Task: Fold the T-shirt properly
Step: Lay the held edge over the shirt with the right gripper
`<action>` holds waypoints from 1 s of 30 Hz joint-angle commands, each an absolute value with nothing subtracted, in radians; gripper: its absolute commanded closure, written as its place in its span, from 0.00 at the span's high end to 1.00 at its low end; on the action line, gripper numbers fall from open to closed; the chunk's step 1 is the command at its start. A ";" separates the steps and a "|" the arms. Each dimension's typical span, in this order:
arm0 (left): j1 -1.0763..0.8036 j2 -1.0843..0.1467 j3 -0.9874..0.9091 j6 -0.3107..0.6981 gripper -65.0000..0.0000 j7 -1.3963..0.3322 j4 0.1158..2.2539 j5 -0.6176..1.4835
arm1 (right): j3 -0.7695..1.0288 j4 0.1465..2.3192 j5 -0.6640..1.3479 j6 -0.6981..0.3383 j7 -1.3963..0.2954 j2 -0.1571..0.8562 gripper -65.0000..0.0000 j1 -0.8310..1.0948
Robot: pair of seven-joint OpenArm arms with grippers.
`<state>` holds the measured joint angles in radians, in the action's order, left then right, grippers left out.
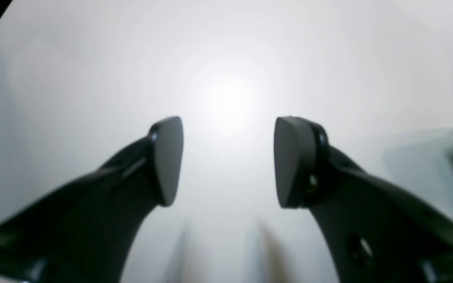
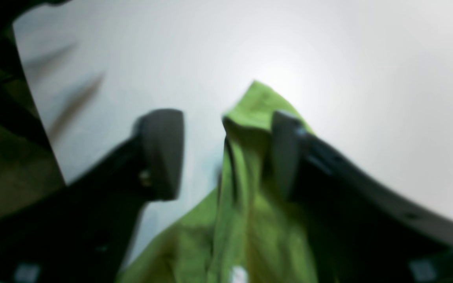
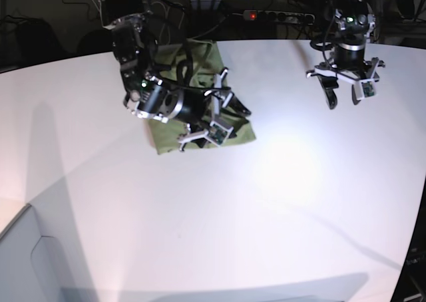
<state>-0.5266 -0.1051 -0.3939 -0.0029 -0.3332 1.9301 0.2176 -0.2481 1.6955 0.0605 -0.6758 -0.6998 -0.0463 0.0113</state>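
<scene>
The white surface [image 3: 200, 222] lies nearest. The T-shirt [image 3: 200, 126] is the landmark, folded at the surface's far left. The right gripper [image 3: 216, 119] is held well above it, jaws apart, a raised ridge of cloth below them, against neither pad. Well right of the shirt, the left gripper [image 3: 345, 97] hangs pointing down, jaws apart and empty. No writing is legible.

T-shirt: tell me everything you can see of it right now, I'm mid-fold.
The olive-green short-sleeved cotton T-shirt lies on the white table, bunched into a rough wrinkled rectangle, its far edge at the table's back edge. In the right wrist view a raised ridge of its cloth lies below the fingers of the right claw, which are apart; neither finger touches the fabric. A small white tag shows low in that blurred view. The left claw, open, hangs apart from the shirt.
</scene>
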 commanded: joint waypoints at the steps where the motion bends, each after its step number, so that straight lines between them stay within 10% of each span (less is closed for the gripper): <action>1: -0.541 -0.113 -0.397 -0.004 0.55 -0.309 1.951 0.219 | -0.249 1.718 0.081 -0.698 -0.674 -0.047 0.61 0.004; 17: -0.541 -0.113 -0.390 -0.004 0.55 -0.309 1.951 0.219 | -0.058 1.718 0.077 -0.698 -0.671 -0.015 0.67 0.013; 30: -0.544 -0.111 -0.389 -0.004 0.55 -0.309 1.951 0.220 | -0.265 1.564 0.079 -0.698 -0.671 -0.018 0.58 0.031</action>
<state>-0.5400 -0.1055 -0.3882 -0.0029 -0.3336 1.9308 0.2180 -0.2615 1.5478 0.0566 -0.6758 -0.6987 -0.0135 0.0471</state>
